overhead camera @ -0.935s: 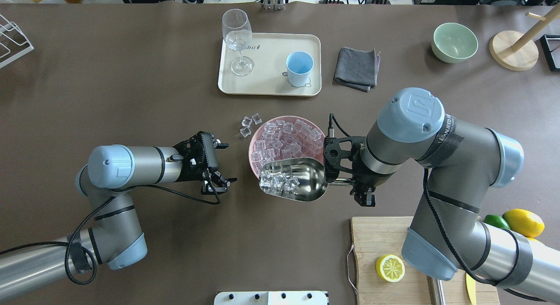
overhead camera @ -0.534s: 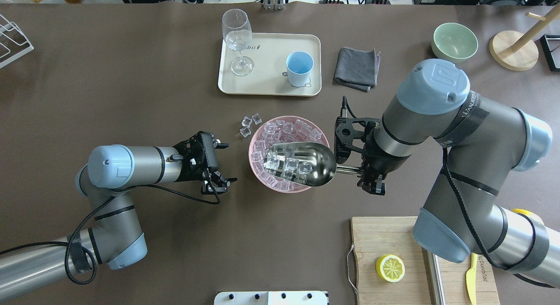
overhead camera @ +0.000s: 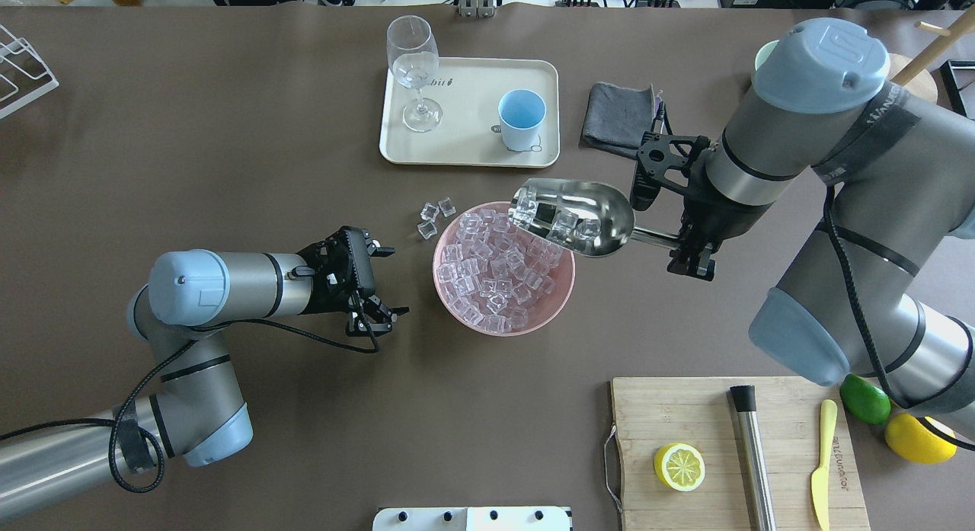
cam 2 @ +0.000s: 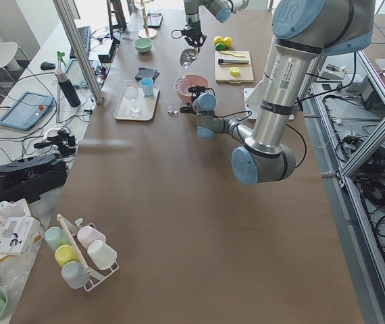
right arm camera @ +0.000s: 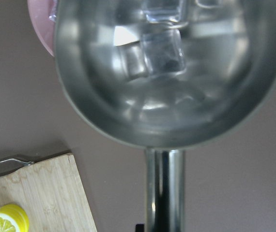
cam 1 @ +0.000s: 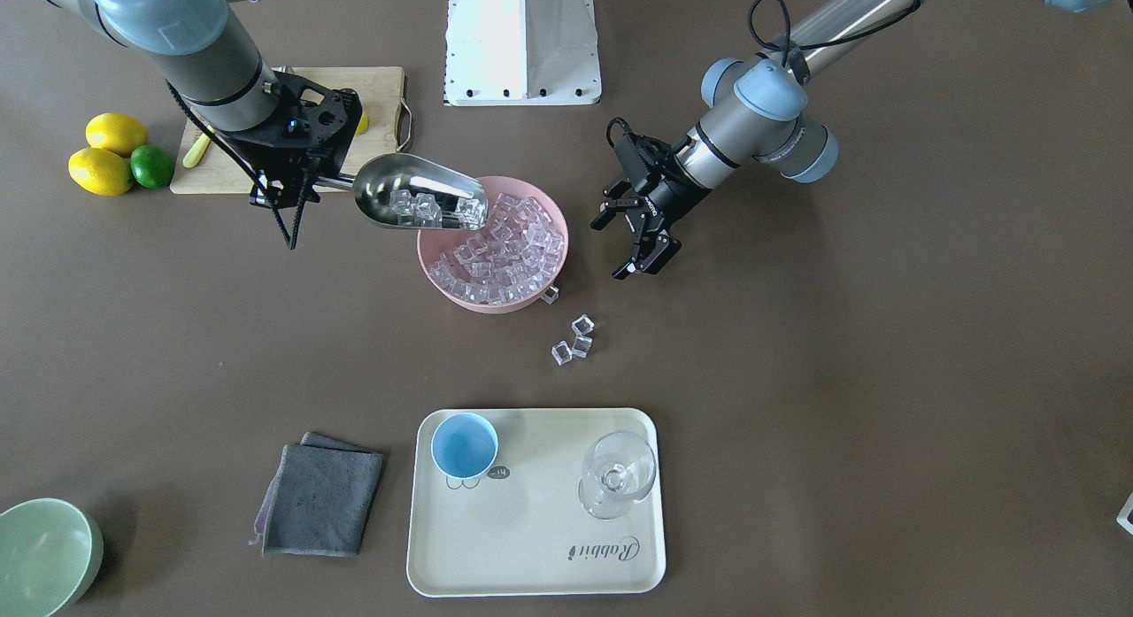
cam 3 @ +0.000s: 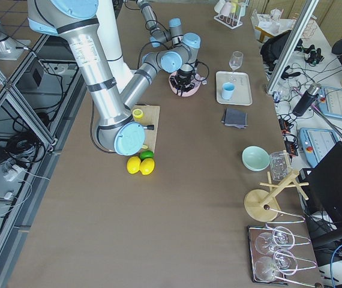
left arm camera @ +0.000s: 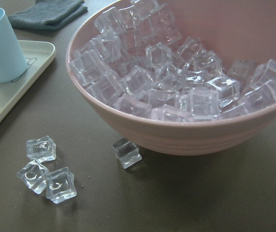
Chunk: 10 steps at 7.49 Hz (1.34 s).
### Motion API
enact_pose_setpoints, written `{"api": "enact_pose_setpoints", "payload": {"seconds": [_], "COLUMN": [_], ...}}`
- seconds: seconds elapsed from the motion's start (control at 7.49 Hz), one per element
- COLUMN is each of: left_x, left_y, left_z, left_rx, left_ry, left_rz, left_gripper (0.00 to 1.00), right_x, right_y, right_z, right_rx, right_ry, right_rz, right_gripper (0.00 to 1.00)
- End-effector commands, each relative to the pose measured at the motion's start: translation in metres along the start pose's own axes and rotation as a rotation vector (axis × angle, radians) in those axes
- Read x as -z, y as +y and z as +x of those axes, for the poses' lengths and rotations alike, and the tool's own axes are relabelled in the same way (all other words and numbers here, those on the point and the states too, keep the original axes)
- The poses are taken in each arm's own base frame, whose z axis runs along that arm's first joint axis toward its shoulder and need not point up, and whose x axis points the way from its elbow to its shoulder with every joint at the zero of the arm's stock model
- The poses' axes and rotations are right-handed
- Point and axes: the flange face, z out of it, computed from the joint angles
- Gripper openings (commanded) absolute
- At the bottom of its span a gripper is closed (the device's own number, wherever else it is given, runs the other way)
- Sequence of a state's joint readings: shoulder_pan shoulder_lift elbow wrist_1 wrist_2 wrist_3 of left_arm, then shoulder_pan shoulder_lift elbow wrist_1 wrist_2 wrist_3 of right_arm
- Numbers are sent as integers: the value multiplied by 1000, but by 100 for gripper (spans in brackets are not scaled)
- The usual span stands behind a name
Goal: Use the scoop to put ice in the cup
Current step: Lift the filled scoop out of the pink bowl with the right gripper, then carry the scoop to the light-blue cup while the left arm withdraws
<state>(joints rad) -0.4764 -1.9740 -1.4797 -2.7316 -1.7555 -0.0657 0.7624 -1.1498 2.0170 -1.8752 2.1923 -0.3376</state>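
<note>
Ice (overhead camera: 499, 276) fills the pink bowl (cam 1: 482, 304) and partly loads the scoop (overhead camera: 609, 219).

One scoop (overhead camera: 609, 211) is showing, carrying a few cubes of ice (overhead camera: 565, 225), too overlapped for a firm count. One pink bowl (overhead camera: 437, 266) is holding dozens more. Four loose cubes (left arm camera: 41, 148) are lying on the table (overhead camera: 228, 135): three clustered, one against the bowl. One tray (overhead camera: 472, 156) is bearing one cup (overhead camera: 522, 116) and one wine glass (overhead camera: 413, 66). One grey cloth (overhead camera: 618, 119) and one green bowl (cam 1: 40, 546) are sitting apart. One board (overhead camera: 685, 409) is carrying one lemon half (overhead camera: 679, 467), one steel rod (overhead camera: 752, 455) and one yellow knife (overhead camera: 820, 462). Two whole lemons (cam 1: 100, 171) and one lime (cam 1: 151, 165) are sitting beside it.
</note>
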Motion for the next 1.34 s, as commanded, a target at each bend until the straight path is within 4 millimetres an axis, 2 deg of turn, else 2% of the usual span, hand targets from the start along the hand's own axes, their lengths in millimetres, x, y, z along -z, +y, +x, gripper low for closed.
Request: {"api": "enact_pose_setpoints", "payload": {"seconds": [0.0,0.27,0.4,0.53,0.67,0.8,0.94,1.07,1.2], "left_x": [10,22,27,30,41,55,76,102,137], "left_y": [5,21,28,33,47,55,78,105,137], "left_z": [-14,-20,-27,-30,-45,-55,-71,-90,-112], "left_rx": [-2,1,2,6,13,20,39,66,101], "left_ry": [-19,-24,-35,-42,-67,-57,-28,-6,-7], "left_rz": [1,0,-5,-12,-33,-42,-76,-112,-148], "left_gripper": [98,98,98,98,98,98,98,98,98], "right_x": [21,33,30,26,34,29,33,31,32], "right_y": [21,25,26,23,11,3,-14,-20,-43], "right_z": [27,32,36,41,43,47,50,52,62], "right_rx": [-121,-328,-487,-652,-795,-897,-934,-942,-971], "right_ry": [1,-18,-18,-17,-14,-50,-76,-110,-137], "right_rz": [-38,-22,-31,-35,-25,-34,-30,-35,-59], "right_gripper": [0,0,0,0,0,0,0,0,0]}}
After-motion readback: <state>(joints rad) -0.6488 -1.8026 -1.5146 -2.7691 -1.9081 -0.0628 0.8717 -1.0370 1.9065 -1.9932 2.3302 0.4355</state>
